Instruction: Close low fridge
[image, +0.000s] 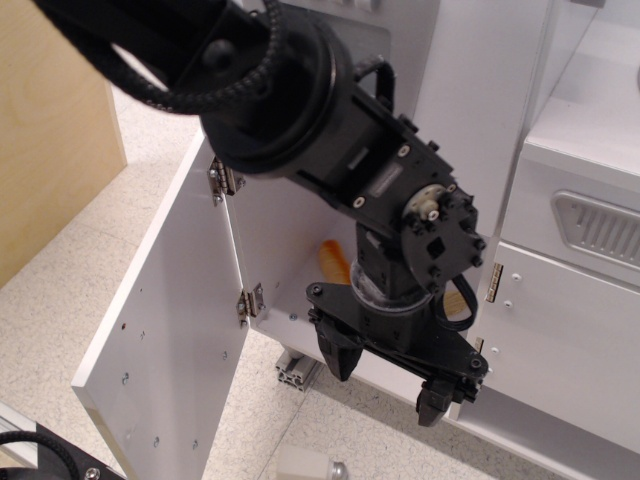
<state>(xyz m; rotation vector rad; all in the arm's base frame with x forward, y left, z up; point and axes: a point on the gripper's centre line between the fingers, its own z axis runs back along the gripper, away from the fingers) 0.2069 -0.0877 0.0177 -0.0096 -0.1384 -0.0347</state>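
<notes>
The low fridge's door (165, 350) is showing plain white with small dark screw dots, its silver hinges (250, 302) glinting at its three o'clock edge; the gripper (388, 378) is showing matte black, as is the arm (300, 110) at its eleven o'clock, with a cream disc (428, 205) on the wrist. An orange object (336, 262) is glowing inside the white compartment; the floor (60, 310) is showing speckled beige; the wooden panel (50, 130) at nine o'clock is showing pale tan grain; the vented panel (600, 228) at three o'clock is showing grey ribs.

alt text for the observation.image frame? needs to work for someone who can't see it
A black robot arm reaches down in front of a white toy kitchen, its gripper open and empty before the low fridge compartment. The fridge door is swung wide open to the left on silver hinges. An orange item sits inside; a grey vented panel is at right.
</notes>
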